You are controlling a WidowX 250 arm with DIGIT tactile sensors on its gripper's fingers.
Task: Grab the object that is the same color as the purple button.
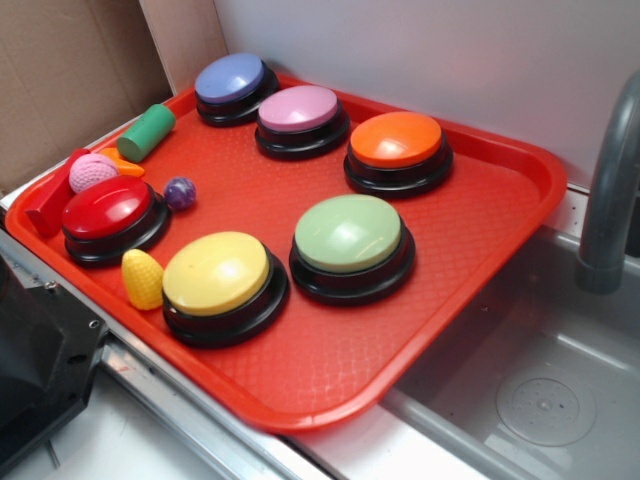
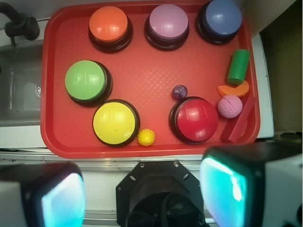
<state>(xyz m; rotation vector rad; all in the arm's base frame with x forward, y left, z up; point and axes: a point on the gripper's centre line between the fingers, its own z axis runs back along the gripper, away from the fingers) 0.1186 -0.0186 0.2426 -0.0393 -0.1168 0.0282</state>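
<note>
A small dark purple ball (image 1: 180, 192) (image 2: 179, 91) lies on the red tray (image 1: 480, 250) (image 2: 142, 71), just beside the red button (image 1: 106, 212) (image 2: 195, 118). The purple button (image 1: 300, 112) (image 2: 168, 22) with its lilac dome stands at the tray's far side, between a blue button (image 1: 230, 80) (image 2: 220, 18) and an orange button (image 1: 396, 142) (image 2: 109, 24). My gripper (image 2: 142, 194) hangs high above the counter in front of the tray, far from the ball. It is open, fingers (image 2: 222, 189) wide apart with nothing between them. The exterior view does not show the gripper.
Green (image 1: 348, 235) (image 2: 85, 81) and yellow (image 1: 216, 274) (image 2: 113, 123) buttons stand on the tray too. A pink knitted ball (image 2: 229, 106), orange slice (image 2: 233, 90), green cylinder (image 2: 238, 66), red block (image 2: 238, 126) and yellow corn toy (image 2: 146, 137) lie along one side. A sink (image 1: 540, 390) with grey faucet (image 1: 610, 200) adjoins.
</note>
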